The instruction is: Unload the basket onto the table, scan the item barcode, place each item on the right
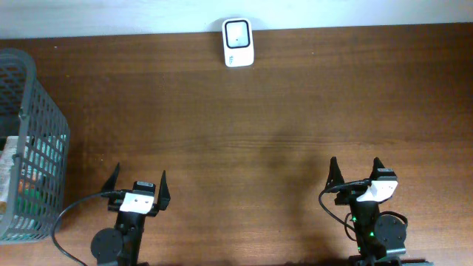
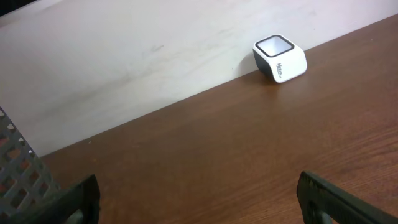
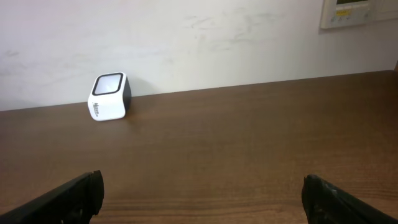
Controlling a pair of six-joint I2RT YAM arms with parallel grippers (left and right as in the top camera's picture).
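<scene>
A white barcode scanner (image 1: 238, 43) with a dark window stands at the table's far edge, against the wall; it also shows as the scanner (image 2: 280, 58) and the scanner (image 3: 110, 97) in the wrist views. Packaged items (image 1: 10, 171) lie inside a grey mesh basket (image 1: 33, 89) at the far left, seen partly through the open top and partly through the mesh, and no barcode shows. My left gripper (image 1: 139, 174) (image 2: 198, 199) stands open near the front edge, right of the basket, holding nothing. My right gripper (image 1: 355, 164) (image 3: 202, 193) stands open at the front right, also holding nothing.
The basket's wall (image 2: 18, 171) rises close on the left of my left gripper. A black cable (image 1: 66, 218) loops from the left arm's base. A white wall panel (image 3: 357, 12) hangs above the table's back right. Brown tabletop lies between grippers and scanner.
</scene>
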